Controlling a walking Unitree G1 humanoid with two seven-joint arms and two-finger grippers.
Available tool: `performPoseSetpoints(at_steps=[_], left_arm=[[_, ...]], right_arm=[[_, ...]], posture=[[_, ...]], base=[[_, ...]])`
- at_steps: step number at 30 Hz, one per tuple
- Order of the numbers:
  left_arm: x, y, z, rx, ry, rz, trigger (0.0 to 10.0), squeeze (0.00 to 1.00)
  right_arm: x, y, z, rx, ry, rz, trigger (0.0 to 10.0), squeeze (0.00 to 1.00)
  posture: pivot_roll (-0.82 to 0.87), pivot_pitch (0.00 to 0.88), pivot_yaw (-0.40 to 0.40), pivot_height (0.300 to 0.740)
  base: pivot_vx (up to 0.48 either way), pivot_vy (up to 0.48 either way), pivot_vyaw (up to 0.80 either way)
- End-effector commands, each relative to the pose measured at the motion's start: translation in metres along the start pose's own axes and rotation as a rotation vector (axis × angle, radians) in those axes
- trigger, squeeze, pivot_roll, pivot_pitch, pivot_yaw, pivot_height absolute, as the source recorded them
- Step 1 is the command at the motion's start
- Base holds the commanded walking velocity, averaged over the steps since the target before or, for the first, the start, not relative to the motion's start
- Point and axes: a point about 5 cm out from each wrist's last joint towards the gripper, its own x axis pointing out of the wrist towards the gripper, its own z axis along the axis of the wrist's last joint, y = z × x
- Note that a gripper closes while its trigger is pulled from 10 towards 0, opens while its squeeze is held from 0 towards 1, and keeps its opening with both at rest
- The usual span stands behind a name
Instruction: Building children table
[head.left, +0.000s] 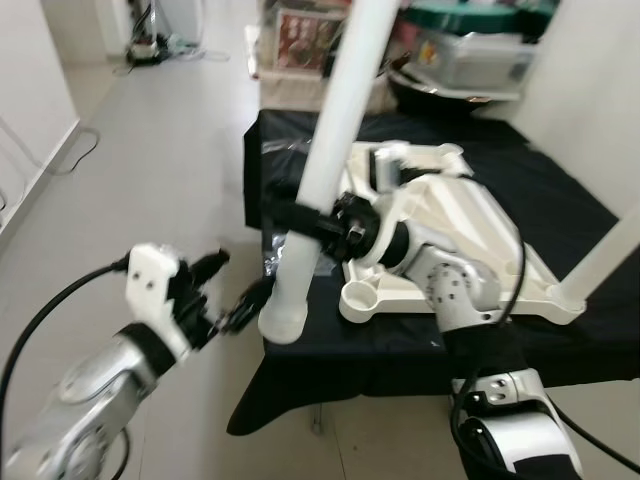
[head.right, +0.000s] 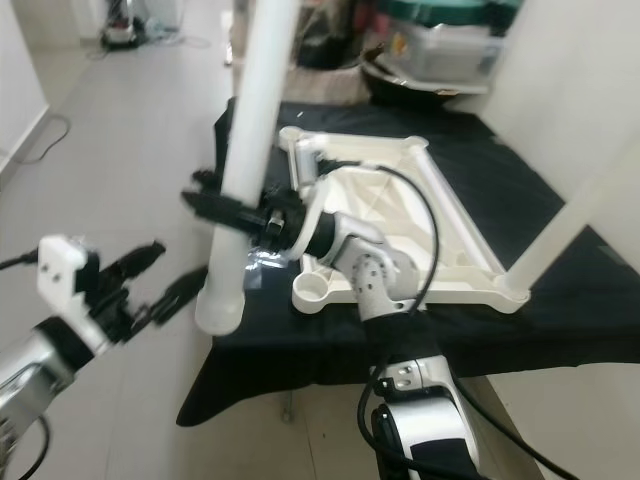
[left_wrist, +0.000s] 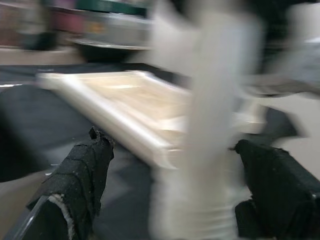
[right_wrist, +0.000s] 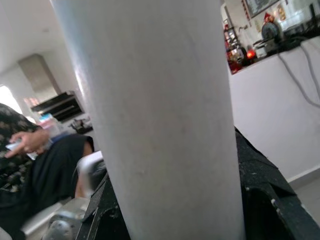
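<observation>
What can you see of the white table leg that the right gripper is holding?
The table leg is a long, smooth white tube, plastic by its look, with a wider ribbed end at the bottom. It stands nearly upright, leaning slightly, its top out of frame. The right gripper is shut on its lower part. Its bottom end hangs beside the black-covered table edge, near an empty socket of the upturned white tabletop. The left gripper, jaws open, is close beside that end.

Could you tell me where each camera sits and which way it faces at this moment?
Left eye view: on the head, looking down at the upturned table top on the black cloth; both silver arms show.
Right eye view: same scene from the other eye; right gripper clamps the white leg.
Left wrist view: along the open left gripper, toward that blurred leg.
Right wrist view: against the leg; a person behind.
Shared: the leg.
</observation>
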Motion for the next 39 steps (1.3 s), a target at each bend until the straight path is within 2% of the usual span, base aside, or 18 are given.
performPoseSetpoints(at_steps=[1,2,13,15,19,28,29,31,32,39], left_arm=[[0.002,-0.009,-0.001,-0.02,0.019,-0.075,10.0,0.0],[-0.002,-0.012,-0.004,-0.029,0.054,-0.106,10.0,0.0],[-0.007,-0.015,-0.014,-0.063,0.118,-0.136,10.0,0.0],[-0.008,-0.014,-0.015,-0.064,0.126,-0.123,10.0,0.0],[-0.008,-0.013,-0.018,-0.076,0.143,-0.126,10.0,0.0],[-0.004,-0.014,-0.021,-0.083,0.152,-0.151,10.0,0.0],[-0.001,-0.013,-0.021,-0.084,0.145,-0.16,2.6,0.0],[0.0,-0.013,-0.02,-0.082,0.143,-0.163,2.6,0.0],[0.0,-0.012,-0.02,-0.078,0.136,-0.161,0.0,0.0],[-0.001,-0.014,-0.022,-0.025,0.151,-0.178,0.0,0.0]], right_arm=[[0.007,0.002,0.003,0.001,-0.004,0.049,0.0,0.0],[0.009,0.002,0.005,0.017,-0.015,0.078,0.0,0.0],[0.017,0.002,0.012,0.026,-0.025,0.146,0.0,0.0],[0.018,0.006,0.015,0.027,-0.027,0.18,0.0,0.0],[0.025,0.023,0.018,0.037,-0.034,0.3,0.0,0.0],[0.028,0.03,0.012,0.035,-0.017,0.345,0.0,0.0],[0.03,0.034,0.008,0.036,-0.006,0.365,0.0,0.0],[0.03,0.035,0.006,0.038,-0.002,0.371,0.0,0.0],[0.03,0.036,0.005,0.039,0.001,0.374,0.0,0.0],[0.031,0.035,0.003,0.053,0.011,0.341,0.0,0.0]], posture=[[0.18,0.0,-0.142,0.74],[0.18,0.0,-0.139,0.74],[0.18,0.0,-0.143,0.74],[0.17,0.0,-0.141,0.74],[0.17,0.0,-0.143,0.74],[0.16,0.0,-0.138,0.74],[0.16,0.0,-0.138,0.74],[0.16,0.0,-0.138,0.74],[0.16,0.0,-0.138,0.74],[0.15,0.0,-0.139,0.74]], base=[[0.0,0.0,0.0],[0.0,0.0,0.0],[0.0,0.0,0.0],[0.0,0.0,0.0],[0.0,0.0,0.0],[0.0,0.0,0.0],[0.0,0.0,0.0],[0.0,0.0,0.0],[0.0,0.0,0.0],[0.0,0.0,0.0]])
